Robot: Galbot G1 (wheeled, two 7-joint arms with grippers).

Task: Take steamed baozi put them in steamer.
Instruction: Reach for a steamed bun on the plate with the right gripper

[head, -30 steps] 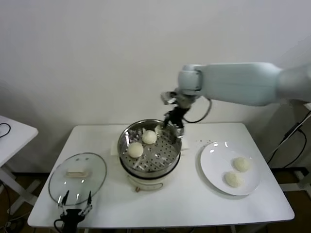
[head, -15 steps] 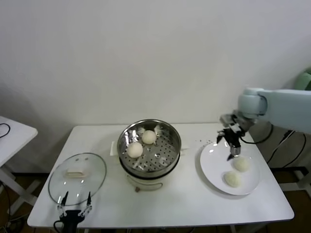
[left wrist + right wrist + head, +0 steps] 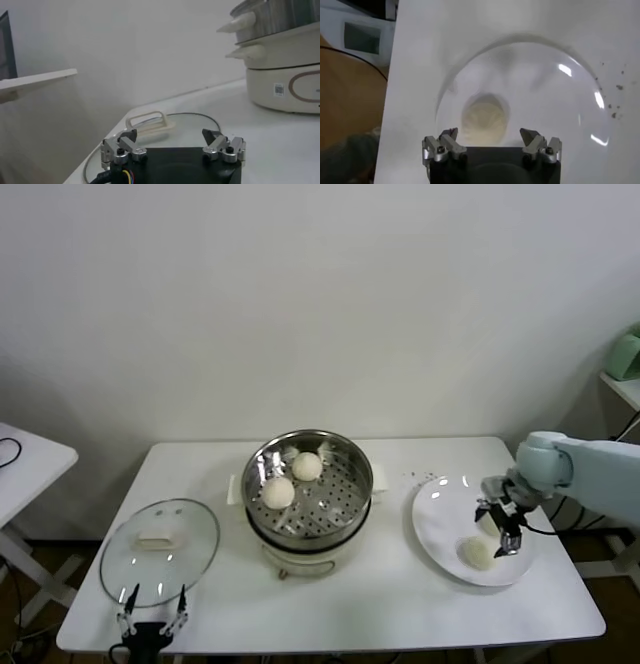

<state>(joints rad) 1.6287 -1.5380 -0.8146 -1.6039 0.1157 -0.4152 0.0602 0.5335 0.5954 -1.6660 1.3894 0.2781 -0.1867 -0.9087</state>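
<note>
The steamer (image 3: 345, 502) stands mid-table on its white cooker base (image 3: 300, 562), with two baozi in it, one at the back (image 3: 307, 466) and one to the left (image 3: 278, 492). Two more baozi lie on the white plate (image 3: 440, 524) at the right. The nearer one (image 3: 477, 552) is in plain sight. My right gripper (image 3: 498, 527) hangs low over the other and mostly hides it in the head view. In the right wrist view the nearer baozi (image 3: 485, 117) lies just ahead of my open, empty right gripper (image 3: 489, 136). My left gripper (image 3: 152, 622) is open and parked at the table's front left.
The round glass lid (image 3: 160, 544) with a white handle lies flat at the front left, just ahead of my left gripper (image 3: 170, 137); it also shows in the left wrist view (image 3: 150, 124). Dark crumbs dot the table (image 3: 420, 477) beside the plate. The table's right edge is close to the plate.
My right arm has swung from the steamer's back rim to the right and come down over the plate. The steamer holds two baozi throughout. The left arm has not moved.
</note>
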